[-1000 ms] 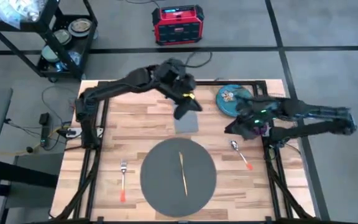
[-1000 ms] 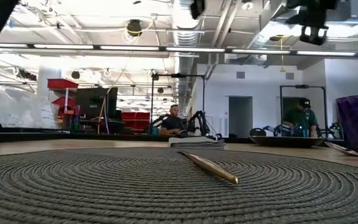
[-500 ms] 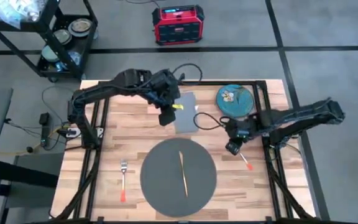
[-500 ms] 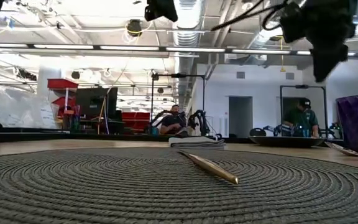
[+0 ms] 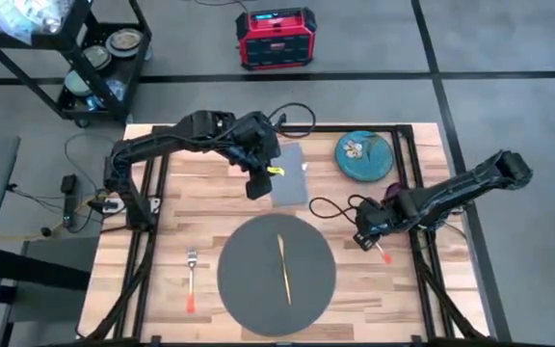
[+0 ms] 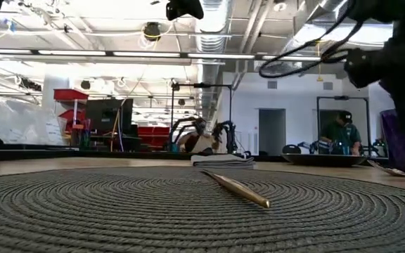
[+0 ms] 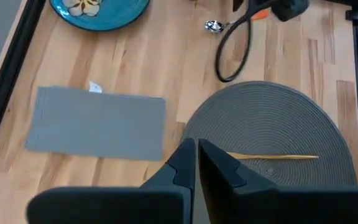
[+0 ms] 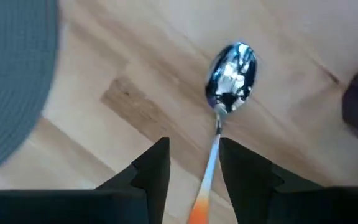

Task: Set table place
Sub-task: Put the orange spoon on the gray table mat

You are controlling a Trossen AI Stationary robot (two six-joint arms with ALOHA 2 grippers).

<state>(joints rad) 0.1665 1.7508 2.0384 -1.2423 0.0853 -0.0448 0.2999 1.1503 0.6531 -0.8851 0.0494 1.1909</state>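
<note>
On the near part of the large light wood plank counter (image 5: pixel 210 193) the big round flat dark grey woven placemat (image 5: pixel 277 274) is laid, and a thin golden stick-like utensil (image 5: pixel 283 267) is seen lying on its middle, pointing from the near edge toward the far edge. To the left of the placemat, well apart from it, a small metal fork with an orange handle (image 5: pixel 191 278) is placed on the bare wood. To the right of the placemat a shiny metal spoon with an orange handle (image 8: pixel 227 81) is found on the wood, and the right pincer (image 5: pixel 361 238) is lowered directly over it; in the right wrist view its two dark fingers (image 8: pixel 151 167) are spread apart, one on each side of the spoon's thin neck, and no contact with the spoon is seen. Further back, just behind the placemat, a rectangular grey cloth napkin (image 5: pixel 289 175) is spread flat on the counter. The left pincer (image 5: pixel 255 186) is held above the counter just beside the napkin's left edge, and in the left wrist view its fingers (image 7: pixel 182 168) are pressed together with nothing between them. At the far right corner a round teal plate with a flower pattern (image 5: pixel 363 155) is set, and a dark purple cup (image 5: pixel 395 193) is partly hidden near the right arm.
</note>
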